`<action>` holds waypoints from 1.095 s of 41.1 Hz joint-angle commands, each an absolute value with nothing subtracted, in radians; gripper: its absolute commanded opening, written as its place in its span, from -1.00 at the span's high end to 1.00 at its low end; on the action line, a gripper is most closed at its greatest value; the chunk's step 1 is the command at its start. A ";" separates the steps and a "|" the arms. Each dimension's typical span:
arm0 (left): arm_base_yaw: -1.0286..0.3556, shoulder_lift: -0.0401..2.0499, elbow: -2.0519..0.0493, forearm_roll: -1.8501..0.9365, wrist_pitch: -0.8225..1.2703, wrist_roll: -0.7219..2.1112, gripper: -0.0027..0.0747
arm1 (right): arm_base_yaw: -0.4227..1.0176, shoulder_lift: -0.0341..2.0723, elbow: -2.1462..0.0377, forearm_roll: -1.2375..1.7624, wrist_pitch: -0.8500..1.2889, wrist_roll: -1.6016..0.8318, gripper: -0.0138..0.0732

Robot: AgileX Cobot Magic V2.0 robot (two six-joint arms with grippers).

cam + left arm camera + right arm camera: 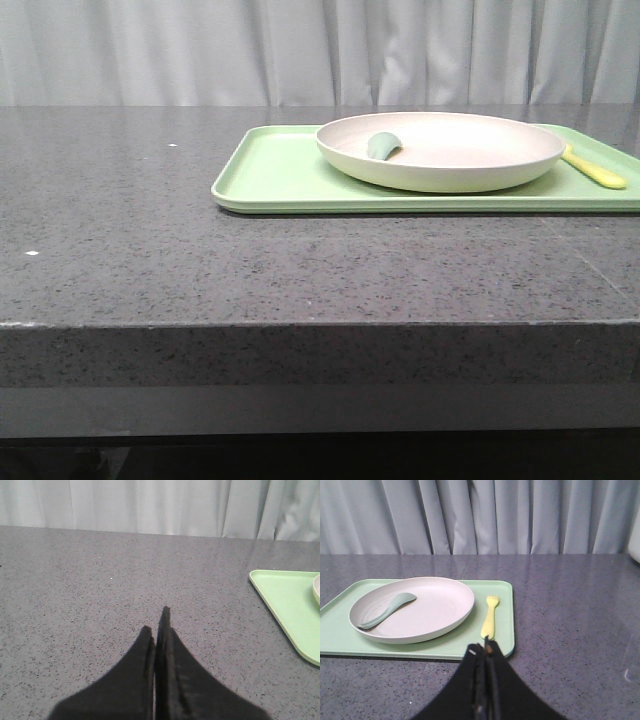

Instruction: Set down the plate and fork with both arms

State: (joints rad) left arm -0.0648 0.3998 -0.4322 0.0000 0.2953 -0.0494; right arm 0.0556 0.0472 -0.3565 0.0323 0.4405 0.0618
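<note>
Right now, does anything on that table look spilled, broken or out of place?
Nothing stands out. The plate sits flat on the green tray, a small spoon inside it, the fork lying beside it.

The tray point(280, 175) lies on the bench point(150, 250) in the upper right of the front view, running off the right edge of the frame. The plate point(440, 150) rests on the tray, near its middle. The spoon point(383, 146) lies in the plate, near its left rim. The fork point(595, 172) lies on the tray just right of the plate. A curtain point(300, 50) hangs behind the bench, across the top of the frame.
</note>
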 commanded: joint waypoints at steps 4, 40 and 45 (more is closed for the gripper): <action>-0.064 0.405 -0.459 -0.006 0.211 -0.049 0.98 | 0.056 0.061 -0.379 0.022 0.354 0.053 0.96; -0.058 0.136 -0.190 -0.006 0.186 -0.049 0.98 | 0.056 0.061 -0.379 0.022 0.354 0.053 0.96; -0.058 0.011 -0.104 -0.006 0.186 -0.049 0.98 | 0.056 0.061 -0.379 0.022 0.354 0.053 0.96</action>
